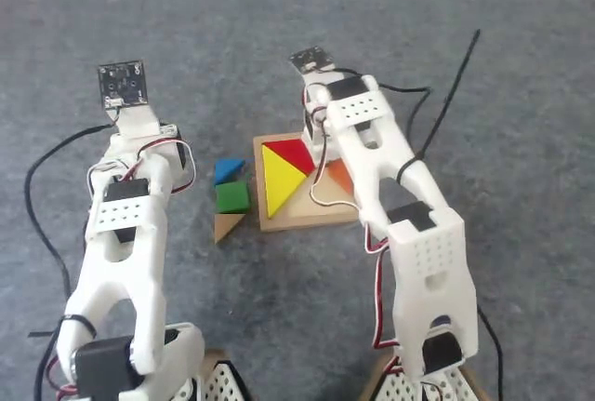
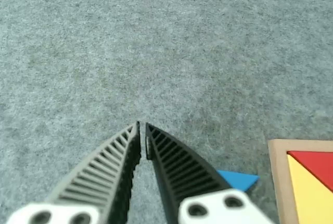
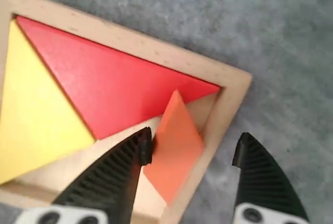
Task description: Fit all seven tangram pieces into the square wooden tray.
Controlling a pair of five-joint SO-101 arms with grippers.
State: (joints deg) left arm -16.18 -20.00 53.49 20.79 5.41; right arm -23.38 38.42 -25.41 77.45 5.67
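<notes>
The square wooden tray (image 1: 270,222) lies mid-table and holds a yellow triangle (image 1: 277,183), a red triangle (image 1: 293,153) and an orange piece (image 1: 340,176). In the right wrist view my right gripper (image 3: 191,148) is open just over the orange piece (image 3: 174,148), which lies tilted against the tray's corner wall (image 3: 223,104) beside the red triangle (image 3: 104,86). Left of the tray lie a blue piece (image 1: 228,170), a green square (image 1: 232,197) and a tan triangle (image 1: 226,225). My left gripper (image 2: 142,127) is shut and empty over bare carpet, the blue piece (image 2: 238,179) beside it.
Grey carpet covers the table. Black cables (image 1: 456,85) trail behind the right arm and another cable (image 1: 42,224) loops left of the left arm. Open carpet lies beyond the tray.
</notes>
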